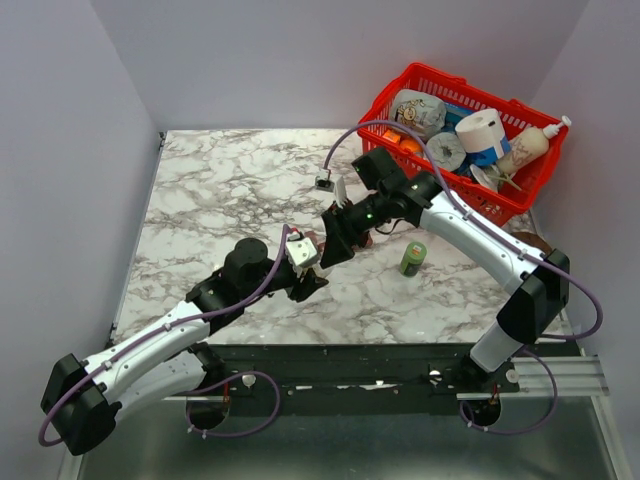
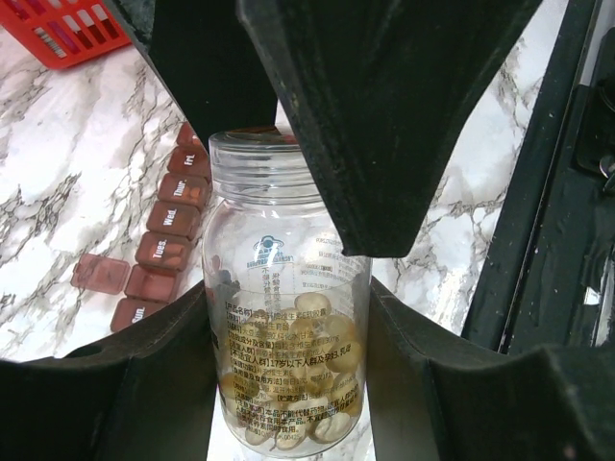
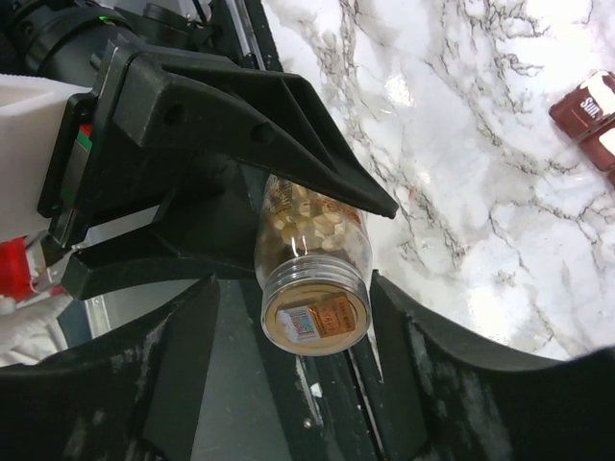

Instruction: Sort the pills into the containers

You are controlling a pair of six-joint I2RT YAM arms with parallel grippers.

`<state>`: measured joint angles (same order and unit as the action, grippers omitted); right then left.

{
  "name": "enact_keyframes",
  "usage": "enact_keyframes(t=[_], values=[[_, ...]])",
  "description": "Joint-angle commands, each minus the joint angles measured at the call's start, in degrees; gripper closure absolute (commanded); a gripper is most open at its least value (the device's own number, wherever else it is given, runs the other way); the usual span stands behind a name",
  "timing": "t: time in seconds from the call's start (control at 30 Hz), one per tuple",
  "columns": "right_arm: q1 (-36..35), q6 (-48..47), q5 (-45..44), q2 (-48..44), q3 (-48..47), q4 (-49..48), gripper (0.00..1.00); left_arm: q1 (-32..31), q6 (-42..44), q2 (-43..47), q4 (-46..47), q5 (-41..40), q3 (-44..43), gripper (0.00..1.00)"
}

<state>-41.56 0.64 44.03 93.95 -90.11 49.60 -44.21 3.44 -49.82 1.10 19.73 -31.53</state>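
Observation:
A clear bottle (image 2: 288, 288) holding tan-yellow pills (image 2: 312, 336) stands between the fingers of my left gripper (image 2: 288, 312), which is shut on its body. In the top view the left gripper (image 1: 308, 272) meets my right gripper (image 1: 330, 245) at the table's middle. The right gripper (image 3: 293, 288) straddles the bottle's ridged clear cap (image 3: 315, 322), jaws open, with a gap on one side. The pills (image 3: 307, 216) show through the glass. The red-brown containers strip (image 2: 163, 226) lies behind the bottle, one lid (image 2: 101, 272) flipped open; its Sunday end (image 3: 588, 110) shows in the right wrist view.
A red mesh basket (image 1: 530, 185) full of household items sits at the back right; its corner (image 2: 67, 29) shows in the left wrist view. A small green bottle (image 1: 412, 258) stands on the marble just right of the grippers. Grey walls enclose the table.

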Motion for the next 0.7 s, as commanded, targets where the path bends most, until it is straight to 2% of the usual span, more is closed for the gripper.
enact_keyframes(t=[0.0,0.03,0.17,0.2,0.27,0.33,0.4,0.47,0.5,0.53,0.6,0.67], values=[[0.08,0.68,1.50,-0.61,-0.51,1.54,0.36,0.00,-0.10,0.52,1.36,-1.71,-1.78,1.00],[0.08,0.41,2.02,-0.44,-0.68,1.63,0.39,0.00,-0.10,0.52,1.36,-1.62,-1.78,1.00],[-0.01,-4.50,3.69,0.70,-3.05,3.91,0.67,0.00,0.16,0.60,1.09,-0.66,-1.96,1.00],[0.08,-8.78,4.56,1.32,-3.75,5.49,0.71,0.08,0.34,0.69,1.01,-0.13,-1.96,1.00],[-0.01,-14.33,5.80,1.50,-5.77,6.64,0.73,0.08,0.60,0.78,1.01,2.06,-1.87,1.00],[-0.45,-25.47,8.33,0.36,-6.13,7.26,0.74,0.08,1.04,0.34,0.74,3.82,-1.87,1.00],[-0.97,-38.70,9.32,-1.74,-3.78,5.78,0.74,0.08,1.39,-0.01,0.57,5.66,-1.96,1.00],[-1.07,-47.62,12.30,-6.13,-0.96,4.02,0.74,0.17,1.57,-0.10,0.74,6.81,-1.87,1.00],[-1.41,-56.28,12.83,-7.72,3.05,1.40,0.74,0.09,1.65,-0.27,0.92,7.95,-1.70,1.00],[-1.59,-59.93,13.10,-9.73,4.57,0.24,0.74,0.08,1.74,-0.45,1.18,8.48,-1.69,1.00],[-2.38,-69.33,12.40,-7.22,-0.47,7.74,0.73,0.17,1.74,-0.89,1.18,9.27,-1.61,1.00],[-2.73,-69.99,10.47,-5.45,-1.56,8.23,0.70,0.17,1.66,-1.33,1.44,9.45,-1.69,1.00]])
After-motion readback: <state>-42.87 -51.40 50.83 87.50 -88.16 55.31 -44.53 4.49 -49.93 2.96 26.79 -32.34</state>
